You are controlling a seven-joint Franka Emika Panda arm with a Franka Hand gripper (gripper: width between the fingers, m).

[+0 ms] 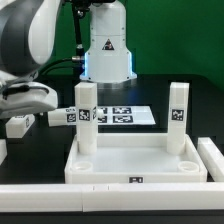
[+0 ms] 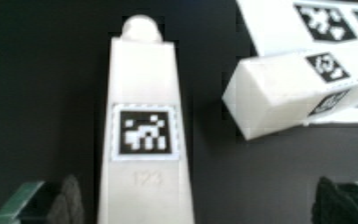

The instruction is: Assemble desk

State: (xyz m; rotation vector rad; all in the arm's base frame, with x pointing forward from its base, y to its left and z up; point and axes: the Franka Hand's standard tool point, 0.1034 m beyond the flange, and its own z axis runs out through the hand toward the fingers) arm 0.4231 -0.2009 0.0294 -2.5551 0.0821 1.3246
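Observation:
The white desk top [image 1: 130, 172] lies rim up at the front centre. Two white legs stand upright in its far corners, one on the exterior view's left [image 1: 86, 118] and one on the right [image 1: 178, 116]. Two more legs lie on the dark table at the left, one [image 1: 58, 116] close to the top and one [image 1: 18, 125] under the arm's hand [image 1: 28, 100]. In the wrist view my gripper [image 2: 194, 205] is open. A tagged leg [image 2: 149, 110] lies lengthwise between the fingers, nearer one finger [image 2: 43, 200]. The other loose leg [image 2: 291, 85] lies beside it.
The marker board [image 1: 122, 115] lies behind the desk top and shows in the wrist view [image 2: 318, 20] past the loose legs. The robot base [image 1: 108, 45] stands at the back. White rails run along the front [image 1: 60, 192] and at the right [image 1: 210, 155].

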